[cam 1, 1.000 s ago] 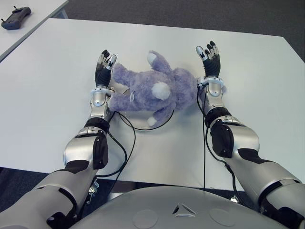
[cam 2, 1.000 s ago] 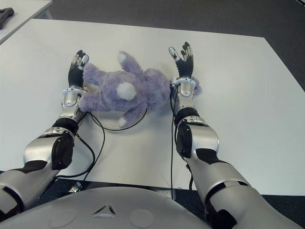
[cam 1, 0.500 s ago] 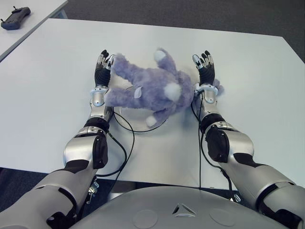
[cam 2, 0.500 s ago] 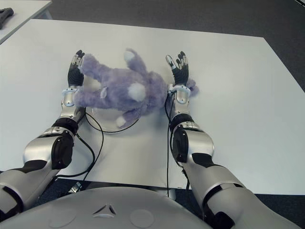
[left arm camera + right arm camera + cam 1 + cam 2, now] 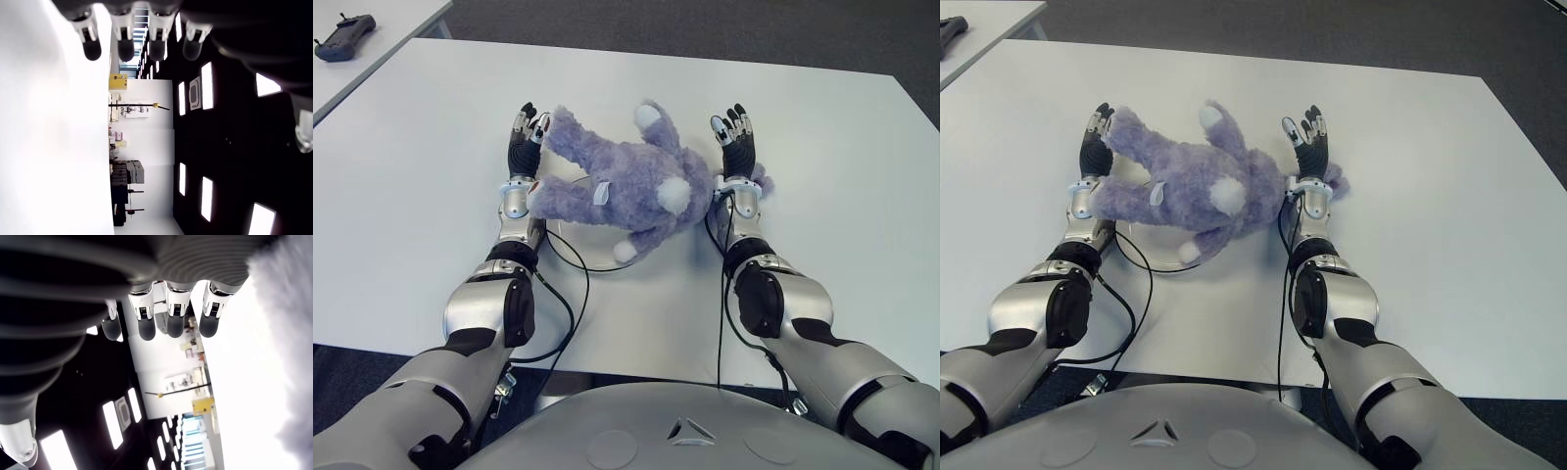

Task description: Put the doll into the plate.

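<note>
Fluffy lilac plush doll (image 5: 631,186) with white paws sprawls over the round white plate (image 5: 590,257), pressed between my open-fingered left hand (image 5: 522,147) and right hand (image 5: 736,147).

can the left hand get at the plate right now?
Probably not. The doll is pressed between the left hand and right hand, both with fingers straight, and covers most of the plate; only its near rim shows.

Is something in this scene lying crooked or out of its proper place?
Yes. The doll lies askew, pressed between the left hand and right hand, only partly above the plate.
</note>
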